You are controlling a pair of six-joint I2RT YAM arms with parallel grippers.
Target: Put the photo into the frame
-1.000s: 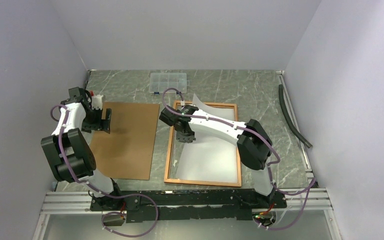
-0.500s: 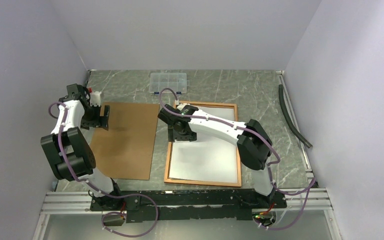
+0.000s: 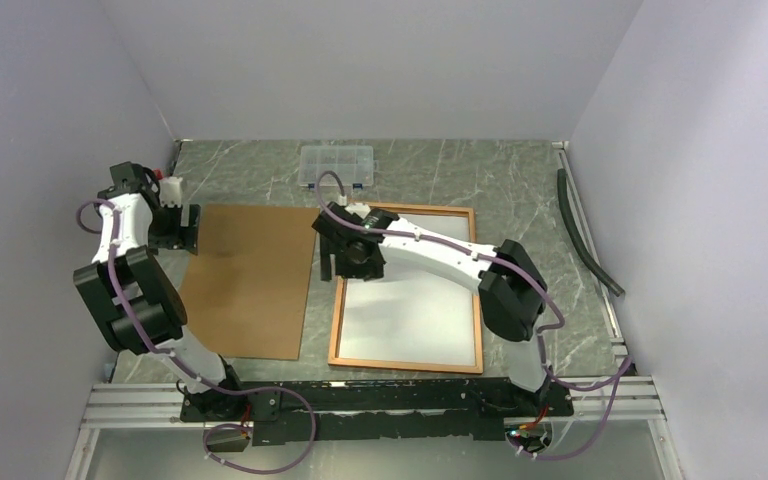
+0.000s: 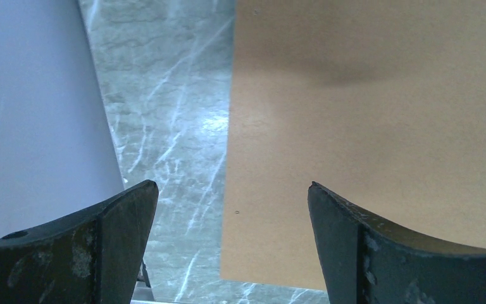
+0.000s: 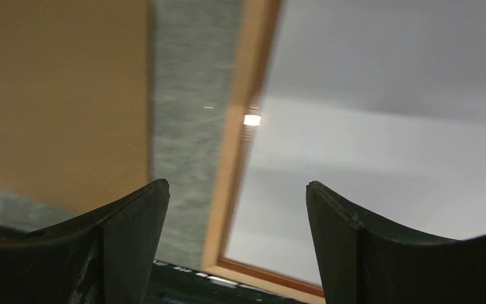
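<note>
The frame (image 3: 337, 320) lies back-up on the marble table, right of centre. Inside it the photo (image 3: 410, 310) lies flat with its white back up, filling the opening. My right gripper (image 3: 332, 265) hovers open over the frame's far left part, holding nothing. In the right wrist view, its gripper (image 5: 237, 190) straddles the frame's left border (image 5: 237, 158), with the photo (image 5: 380, 158) to the right. My left gripper (image 3: 188, 228) stands open and empty at the far left corner of the brown backing board (image 3: 250, 280). The left wrist view shows that gripper (image 4: 233, 190) above the board's edge (image 4: 367, 95).
A small clear compartment box (image 3: 336, 166) sits at the back of the table. A black hose (image 3: 585, 235) lies along the right wall. White walls close in on three sides. An aluminium rail (image 3: 380, 400) runs along the near edge.
My right gripper opened and let go of the photo's raised left edge. The photo dropped flat into the frame. The right gripper shifted left; the left gripper drew back toward the left wall.
</note>
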